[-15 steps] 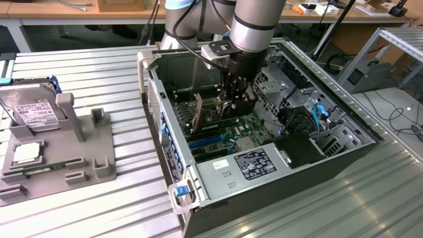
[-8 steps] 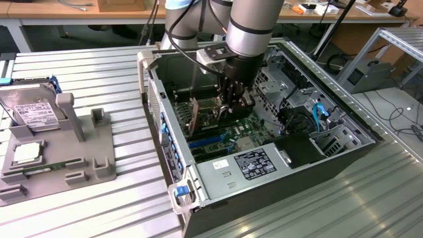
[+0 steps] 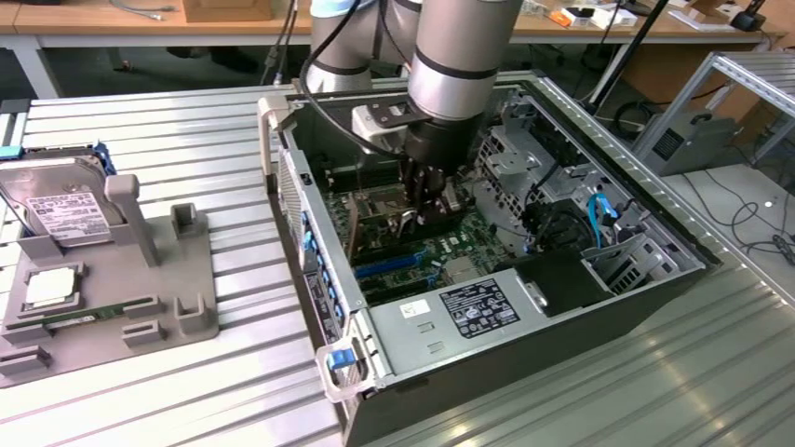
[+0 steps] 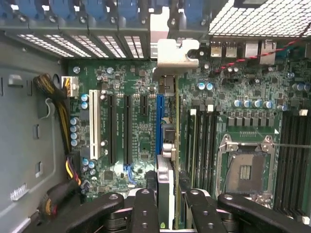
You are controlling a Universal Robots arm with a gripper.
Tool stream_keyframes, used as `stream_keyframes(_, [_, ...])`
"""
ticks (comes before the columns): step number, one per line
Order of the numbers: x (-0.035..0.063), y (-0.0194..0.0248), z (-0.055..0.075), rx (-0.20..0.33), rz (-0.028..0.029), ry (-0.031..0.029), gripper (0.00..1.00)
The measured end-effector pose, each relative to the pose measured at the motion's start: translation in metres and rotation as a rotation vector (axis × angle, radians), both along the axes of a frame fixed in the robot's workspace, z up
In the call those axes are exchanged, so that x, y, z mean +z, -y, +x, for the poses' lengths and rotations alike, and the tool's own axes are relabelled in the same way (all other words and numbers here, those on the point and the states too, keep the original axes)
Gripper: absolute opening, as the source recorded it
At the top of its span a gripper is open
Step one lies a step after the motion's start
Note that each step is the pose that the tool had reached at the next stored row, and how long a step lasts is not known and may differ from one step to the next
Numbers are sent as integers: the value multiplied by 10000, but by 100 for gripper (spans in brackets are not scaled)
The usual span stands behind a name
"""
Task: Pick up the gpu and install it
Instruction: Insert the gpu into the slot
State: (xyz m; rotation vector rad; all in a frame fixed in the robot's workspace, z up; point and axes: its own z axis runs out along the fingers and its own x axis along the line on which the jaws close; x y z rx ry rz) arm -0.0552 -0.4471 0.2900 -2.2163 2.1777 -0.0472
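Claw fingers are what's closest, and they're clamped on the gpu, one finger on each side of the board, down inside the computer case.

What I'd worry about: the card looks a hair off the long blue slot, leaning toward the black memory slots next door. Pressing down like that could jam its edge on the slot's rim. The metal bracket could also snag on the case's vented wall, and a card this thin might twist in the grip.

Position-wise, the card is edge-on over the motherboard and runs out from the claw to that vented wall, bracket end farthest from the fingers. Can't tell if it's touching the slot.
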Motion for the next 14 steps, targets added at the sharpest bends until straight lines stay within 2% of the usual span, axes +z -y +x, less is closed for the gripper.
stream_keyframes(5, [-67,0,-131,0,1,1,27])
stream_keyframes(11, [-118,44,-172,0,3,2,27])
stream_keyframes(14, [-137,51,-202,1,0,0,27])
